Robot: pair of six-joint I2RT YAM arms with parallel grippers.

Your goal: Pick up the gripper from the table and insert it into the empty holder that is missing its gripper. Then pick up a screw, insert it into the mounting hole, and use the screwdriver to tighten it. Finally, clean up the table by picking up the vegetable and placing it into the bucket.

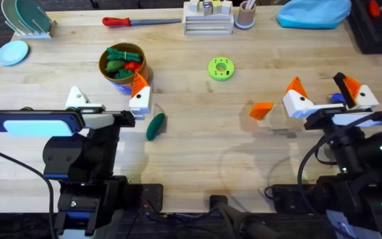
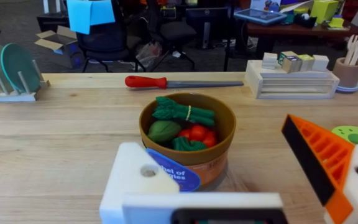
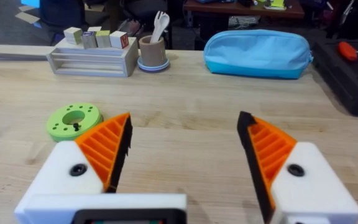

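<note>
The left gripper [image 1: 108,105] is seen at the left of the table [image 1: 197,143], its fingers spread and holding nothing; one white finger mount, the holder [image 1: 78,97], carries no orange pad, while the other finger [image 1: 140,93] keeps its ribbed orange wedge. In the left wrist view the bare holder [image 2: 138,177] shows an open mounting hole. The loose orange gripper [image 1: 261,110] lies on the table right of centre, near the right gripper [image 1: 323,94], whose two padded fingers are held wide apart over bare wood. The dark green vegetable [image 1: 155,126] lies just beside the left gripper's padded finger, on the near side. The bucket [image 1: 122,66] stands behind the left gripper and is filled with green and red toy vegetables; a blue label on its front can be partly read as "…el of …ies" in the left wrist view [image 2: 173,174]. A green disc with holes [image 1: 221,68] lies mid-table, and a red-handled file [image 1: 140,22] lies along the far edge beside a white tray of blocks [image 1: 207,18], whose markings cannot be read.
</note>
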